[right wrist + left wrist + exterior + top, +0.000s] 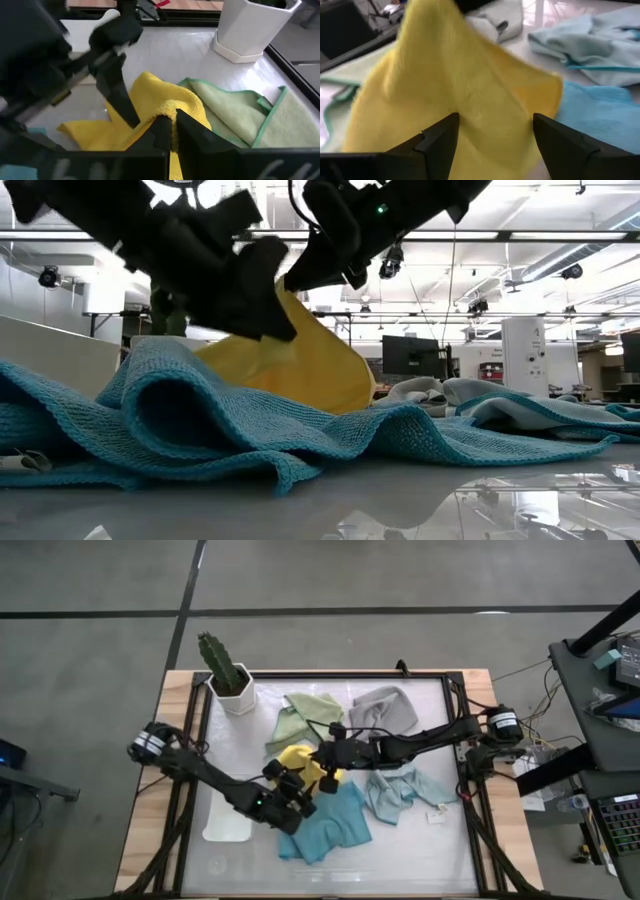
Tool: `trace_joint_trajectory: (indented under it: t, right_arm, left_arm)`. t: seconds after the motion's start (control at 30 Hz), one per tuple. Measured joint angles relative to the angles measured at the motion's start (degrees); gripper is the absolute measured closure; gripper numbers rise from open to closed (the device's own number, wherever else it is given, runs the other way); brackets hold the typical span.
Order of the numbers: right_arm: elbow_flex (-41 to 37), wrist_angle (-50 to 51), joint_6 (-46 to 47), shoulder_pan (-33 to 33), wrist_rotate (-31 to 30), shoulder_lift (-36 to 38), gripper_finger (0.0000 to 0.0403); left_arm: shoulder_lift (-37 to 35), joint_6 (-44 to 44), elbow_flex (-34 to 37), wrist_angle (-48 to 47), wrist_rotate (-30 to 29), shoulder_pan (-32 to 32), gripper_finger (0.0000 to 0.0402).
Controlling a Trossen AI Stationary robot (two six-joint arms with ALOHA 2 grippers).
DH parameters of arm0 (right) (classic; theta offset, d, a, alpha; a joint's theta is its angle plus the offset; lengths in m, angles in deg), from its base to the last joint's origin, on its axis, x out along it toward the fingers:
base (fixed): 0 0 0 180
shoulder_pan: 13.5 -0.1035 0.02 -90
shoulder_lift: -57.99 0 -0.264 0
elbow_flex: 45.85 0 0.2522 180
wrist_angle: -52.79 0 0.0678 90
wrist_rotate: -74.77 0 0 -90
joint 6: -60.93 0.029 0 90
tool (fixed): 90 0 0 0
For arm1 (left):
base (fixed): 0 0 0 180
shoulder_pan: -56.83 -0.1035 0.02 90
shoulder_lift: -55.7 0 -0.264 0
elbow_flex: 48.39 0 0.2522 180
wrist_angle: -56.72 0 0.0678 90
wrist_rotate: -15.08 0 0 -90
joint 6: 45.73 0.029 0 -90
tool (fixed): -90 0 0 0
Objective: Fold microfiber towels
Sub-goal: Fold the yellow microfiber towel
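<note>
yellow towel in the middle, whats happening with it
The right gripper is shut on the yellow towel, holding it up over the table. The left gripper is open right in front of the hanging cloth, not gripping it. The teal, pale blue, grey and sage green towels lie crumpled around.

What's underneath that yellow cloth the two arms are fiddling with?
The yellow towel hangs lifted, pinched by the right gripper. Below its hanging edge lies the teal towel. The table under it is hidden, covered by the cloths.
</note>
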State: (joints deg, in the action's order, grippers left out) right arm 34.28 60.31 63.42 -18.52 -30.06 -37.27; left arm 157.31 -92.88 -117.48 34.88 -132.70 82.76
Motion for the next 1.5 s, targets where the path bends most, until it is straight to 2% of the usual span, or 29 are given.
trace_joint_trajectory:
  t: [0.13,0.2,0.3,0.37,0.53,0.67,0.77,0.93,1.13,1.3,1.5]
  right_arm:
    - [0.0,0.02,0.71,0.08,0.0,0.0,0.0394]
    - [0.0,0.02,0.69,0.06,0.0,0.0,0.0394]
    - [0.0,0.02,0.69,0.04,0.02,-0.02,0.0394]
    - [0.0,0.11,0.73,0.04,0.06,-0.04,0.0394]
    - [-0.01,4.04,0.99,0.04,0.35,-0.02,0.037]
    - [-0.02,8.03,2.97,0.53,3.06,0.28,0.0314]
    - [-0.02,12.46,3.43,1.11,6.31,0.84,0.0264]
    - [-0.02,22.12,5.16,1.34,9.29,3.31,0.019]
    - [-0.94,31.54,6.47,-0.09,9.35,4.72,0.0138]
    - [-5.05,26.14,10.98,-1.42,11.32,4.24,0.0123]
    - [-11.4,13.15,19.29,-2.32,11.86,4.13,0.0122]
  left_arm:
    - [1.49,-1.96,0.15,-1.23,0.56,-0.8,0.022]
    - [1.51,-1.48,0.15,-2.41,1.74,-0.98,0.0268]
    - [0.58,1.97,-0.02,-4.07,3.86,-0.98,0.0364]
    - [-1.13,5.52,-0.02,-3.99,6.03,-0.98,0.0388]
    - [-8.54,13.11,0.59,-5.47,16.95,-1.21,0.04]
    - [-15.99,14.76,0.61,-9.07,26.8,-2.44,0.0401]
    - [-20.88,14.58,0.61,-13.02,30.66,-3.47,0.0401]
    - [-27.33,14.45,0.69,-18.49,31.77,-4.96,0.0401]
    - [-33.09,14.5,0.79,-20.51,31.8,-6.45,0.0401]
    - [-36.38,14.51,0.83,-21.31,31.8,-6.47,0.0401]
    - [-38.03,14.72,0.96,-21.45,31.8,-6.47,0.0401]
